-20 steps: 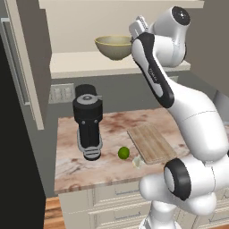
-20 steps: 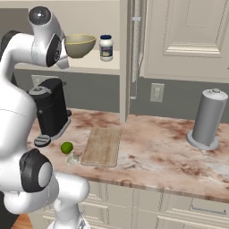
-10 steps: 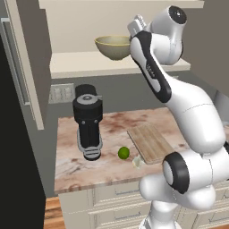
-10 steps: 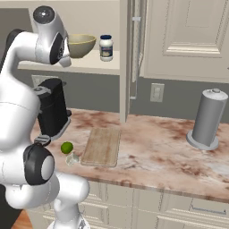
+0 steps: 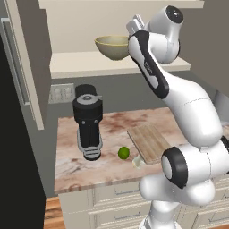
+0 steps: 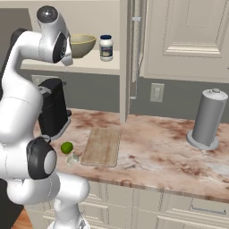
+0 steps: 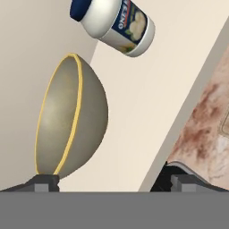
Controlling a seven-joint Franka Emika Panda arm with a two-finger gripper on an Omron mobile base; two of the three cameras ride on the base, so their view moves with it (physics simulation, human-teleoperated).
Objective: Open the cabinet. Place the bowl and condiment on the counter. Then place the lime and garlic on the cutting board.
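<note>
Pinkish marble counter (image 6: pixel 152 147) runs under the cabinet (image 6: pixel 190 36), whose doors stand swung open. Bowl (image 5: pixel 113 46) sits on the cabinet's lower shelf (image 5: pixel 89 67), toward its middle. Right base view adds the condiment (image 6: pixel 106 47) on the same shelf near the right edge, just beside the bowl but apart from it; in the left base view the arm covers that spot.

Cutting board (image 6: pixel 102 146) lies flat near the counter's front edge. Lime (image 5: pixel 124 153) rests on the marble just off the board's left edge; garlic (image 5: pixel 137 162) sits at the board's front left corner, close to the counter's front edge, contact unclear. Black coffee machine (image 5: pixel 88 120) stands at the counter's left end. Right base view alone takes in the grey paper-towel roll (image 6: pixel 206 118), well apart on the counter's right.

Hand view, rolled sideways: gripper (image 7: pixel 112 182) has its fingertips (image 7: pixel 44 182) spread wide, holding nothing, the bowl just ahead of the left tip.
</note>
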